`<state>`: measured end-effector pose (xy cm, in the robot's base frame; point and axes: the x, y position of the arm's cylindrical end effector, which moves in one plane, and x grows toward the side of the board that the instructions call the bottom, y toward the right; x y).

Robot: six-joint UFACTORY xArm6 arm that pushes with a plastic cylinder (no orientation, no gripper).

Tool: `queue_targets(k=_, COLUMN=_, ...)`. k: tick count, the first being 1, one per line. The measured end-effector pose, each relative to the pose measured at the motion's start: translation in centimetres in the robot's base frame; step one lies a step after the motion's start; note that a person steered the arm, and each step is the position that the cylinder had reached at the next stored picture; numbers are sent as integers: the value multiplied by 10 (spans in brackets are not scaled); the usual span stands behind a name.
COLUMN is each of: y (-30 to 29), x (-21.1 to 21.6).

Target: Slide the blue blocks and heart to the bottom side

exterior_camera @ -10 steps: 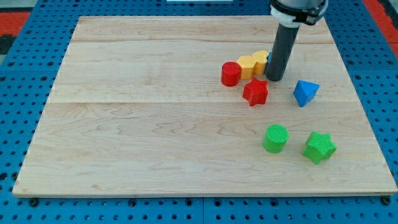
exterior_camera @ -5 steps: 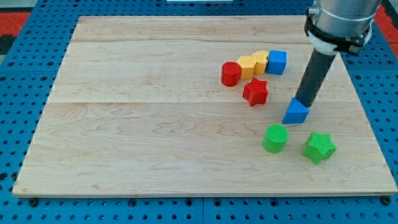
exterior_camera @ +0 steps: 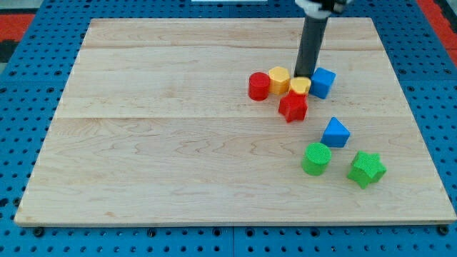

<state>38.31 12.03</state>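
My tip [exterior_camera: 305, 76] stands at the top edge of the yellow heart [exterior_camera: 300, 86], touching or nearly touching it. The blue cube [exterior_camera: 323, 82] sits just right of the heart and of my tip. The blue triangular block [exterior_camera: 335, 133] lies lower, toward the view's right, just above the green cylinder [exterior_camera: 316, 158]. The red star [exterior_camera: 293, 107] sits directly below the heart, touching it.
A yellow hexagon [exterior_camera: 279, 80] and a red cylinder [exterior_camera: 259, 86] sit in a row left of the heart. A green star [exterior_camera: 367, 169] lies right of the green cylinder. The wooden board [exterior_camera: 143, 143] rests on a blue pegboard.
My tip moved from the blue triangular block up and left to the heart's top edge. The heart and blue cube shifted down a little; the row of blocks shifted slightly left.
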Motion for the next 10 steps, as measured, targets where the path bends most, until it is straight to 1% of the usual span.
queue_targets(k=1, y=-24, x=21)
queue_targets(k=2, y=-48, x=-2)
queue_targets(k=3, y=-11, x=-28)
queue_targets(k=4, y=45, x=-32)
queue_targets(k=5, y=40, x=7)
queue_targets(k=6, y=22, x=46)
queue_targets(k=7, y=24, x=7)
queue_targets(k=8, y=46, x=22)
queue_targets(k=9, y=48, x=51)
queue_targets(k=10, y=29, x=38)
